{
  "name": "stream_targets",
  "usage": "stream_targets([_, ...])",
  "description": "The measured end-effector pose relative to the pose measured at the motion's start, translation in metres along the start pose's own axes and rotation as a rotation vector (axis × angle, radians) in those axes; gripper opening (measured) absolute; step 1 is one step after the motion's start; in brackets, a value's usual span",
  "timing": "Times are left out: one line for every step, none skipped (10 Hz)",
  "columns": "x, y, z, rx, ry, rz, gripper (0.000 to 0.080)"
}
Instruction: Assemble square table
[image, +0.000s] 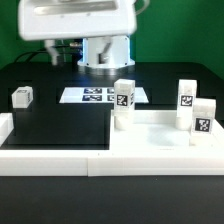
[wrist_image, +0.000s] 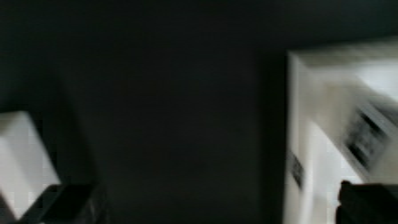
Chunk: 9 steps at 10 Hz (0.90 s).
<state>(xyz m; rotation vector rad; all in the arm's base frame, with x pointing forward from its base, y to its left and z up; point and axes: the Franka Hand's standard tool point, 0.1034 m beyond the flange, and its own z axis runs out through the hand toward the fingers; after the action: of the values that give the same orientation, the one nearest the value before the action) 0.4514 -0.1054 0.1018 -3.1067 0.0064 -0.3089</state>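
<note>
The square table's white slab (image: 155, 132) lies flat at the exterior view's right, against the border wall. Three white tagged legs stand upright on it: one at its far left corner (image: 124, 98), two at its right (image: 187, 100) (image: 203, 118). A fourth leg (image: 22, 97) lies loose on the black table at the left. My gripper (image: 65, 50) hangs high at the back left, under the blurred white hand. In the wrist view my gripper (wrist_image: 214, 205) is open and empty, with dark fingertips (wrist_image: 63, 205) wide apart. A blurred white part (wrist_image: 338, 120) lies beside one finger; I cannot tell which part it is.
The marker board (image: 100, 95) lies flat at the back, in front of the robot base (image: 105, 50). The long low white border wall (image: 90, 160) runs along the front and up the left side (image: 6, 125). Black table surface (image: 60, 125) lies between them.
</note>
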Motion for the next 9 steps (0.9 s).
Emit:
stream_targets([-0.013, 0.028, 0.004, -0.026, -0.007, -0.082, 0.0648])
stream_targets([-0.023, 0.056, 0.009, -0.056, -0.016, -0.184, 0.0648])
stream_targets([-0.028, 0.070, 0.013, -0.064, -0.026, -0.164, 0.0648])
stream_targets([-0.025, 0.064, 0.012, -0.061, -0.025, -0.150, 0.0648])
stream_targets([-0.026, 0.064, 0.013, -0.061, -0.026, -0.151, 0.0648])
stream_targets([-0.026, 0.064, 0.014, -0.058, -0.030, -0.140, 0.0648])
stream_targets([-0.022, 0.052, 0.015, -0.032, -0.052, -0.114, 0.0648])
stream_targets([-0.017, 0.042, 0.014, -0.013, -0.070, -0.083, 0.0648])
stream_targets([-0.017, 0.042, 0.014, -0.013, -0.070, -0.083, 0.0648])
